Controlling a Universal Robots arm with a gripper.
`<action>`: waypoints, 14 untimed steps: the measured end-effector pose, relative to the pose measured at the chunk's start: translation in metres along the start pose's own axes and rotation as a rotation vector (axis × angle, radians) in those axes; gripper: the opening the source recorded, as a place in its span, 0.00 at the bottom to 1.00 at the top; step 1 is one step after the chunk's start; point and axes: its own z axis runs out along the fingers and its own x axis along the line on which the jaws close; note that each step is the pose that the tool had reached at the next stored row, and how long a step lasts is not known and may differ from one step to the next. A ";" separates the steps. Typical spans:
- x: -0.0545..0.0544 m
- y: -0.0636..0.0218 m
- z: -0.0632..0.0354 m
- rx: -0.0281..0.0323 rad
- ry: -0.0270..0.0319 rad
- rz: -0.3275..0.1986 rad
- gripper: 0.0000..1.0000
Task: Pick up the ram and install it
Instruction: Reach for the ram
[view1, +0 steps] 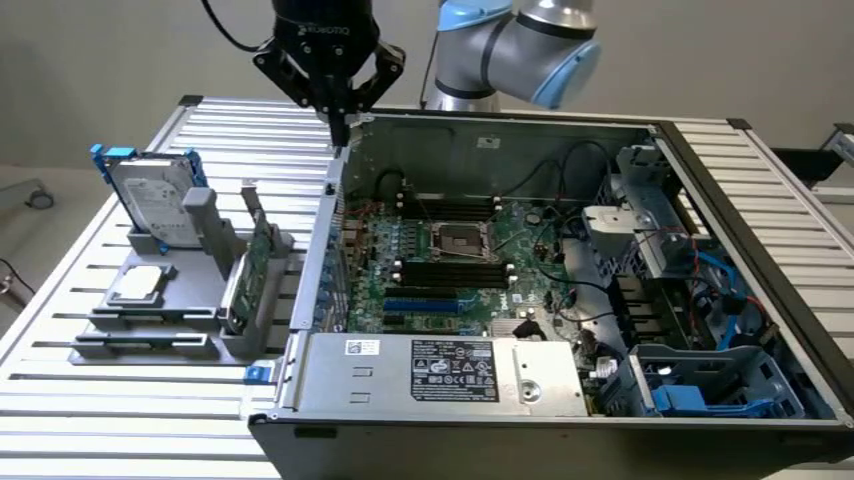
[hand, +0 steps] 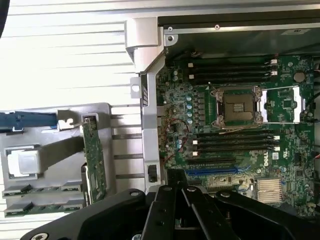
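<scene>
My black gripper hangs shut above the back corner of the open computer case, on the exterior view's left side of it, with nothing visible between its fingers. In the wrist view the gripper points down over the case wall beside the motherboard. Two thin green strips that look like ram sticks lie in the low slots of the grey holder, well away from the gripper. The black memory slots run beside the processor socket.
On the grey holder a broader green expansion card stands upright, with a silver hard drive behind it and a small silver chip lying flat. Cables and blue drive bays crowd the case on the exterior view's right. The slatted metal table surrounds everything.
</scene>
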 end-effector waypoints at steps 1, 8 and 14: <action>0.004 -0.0003 0.0005 0.0007 0.0013 0.000 0.11; 0.036 -0.0028 0.0043 0.0065 0.0141 0.001 0.11; 0.064 -0.0049 0.0078 0.0125 0.0226 0.001 0.11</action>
